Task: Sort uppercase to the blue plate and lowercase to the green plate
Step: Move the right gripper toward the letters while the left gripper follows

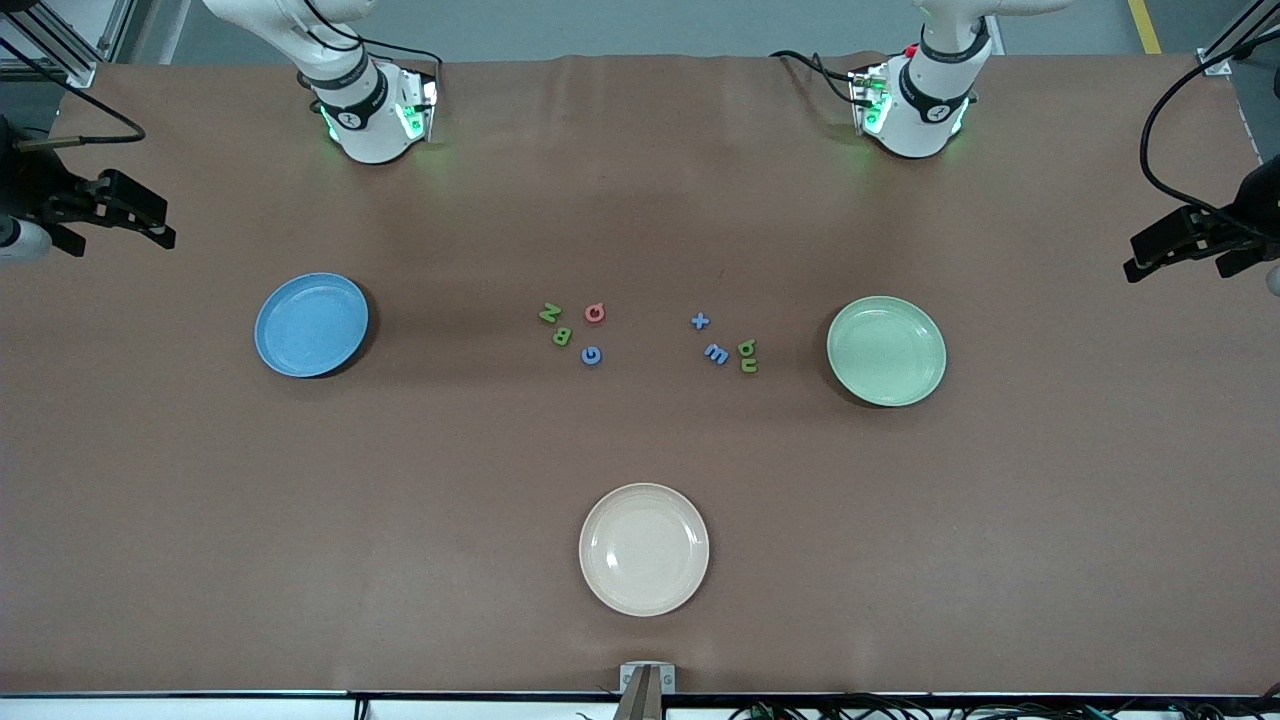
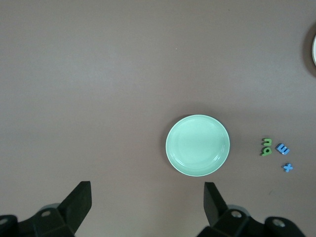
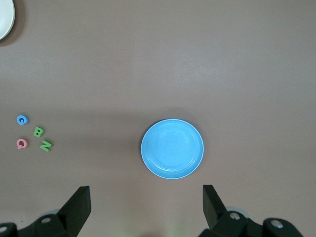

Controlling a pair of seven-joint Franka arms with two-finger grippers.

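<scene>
Nearest the front camera: cream plate (image 1: 643, 549), bare, on the brown worktop (image 1: 400, 500). It has no role in the sort, so it probably sits there as a distractor.

Across the front view in order:

- Right gripper (image 3: 145, 210) hangs high over the edge of the worktop at the right arm's end, fingers (image 3: 79, 202) spread wide, holding nothing. Waiting.
- Blue plate (image 1: 311, 325), bare, toward the right arm's end. Judged placed within that arm's easy reach as the uppercase target.
- Uppercase cluster near mid-worktop: green N (image 1: 549, 313), green B (image 1: 562, 337), pink Q (image 1: 595, 312), blue G (image 1: 591, 355). Pieces close together but apart, all flat on the worktop.
- Lowercase cluster just beside it, toward the left arm's end: blue cross (image 1: 700, 321), blue m (image 1: 716, 353), and two green letters (image 1: 747, 356) touching each other.
- Green plate (image 1: 886, 351), bare, near the lowercase group.
- Left gripper (image 2: 148, 207) high over the edge of the worktop at its own end, fingers (image 2: 213, 200) released and empty.

Judgement: nothing sorted yet. Each group already lies on its own plate's side, so each arm could serve its nearer set.
</scene>
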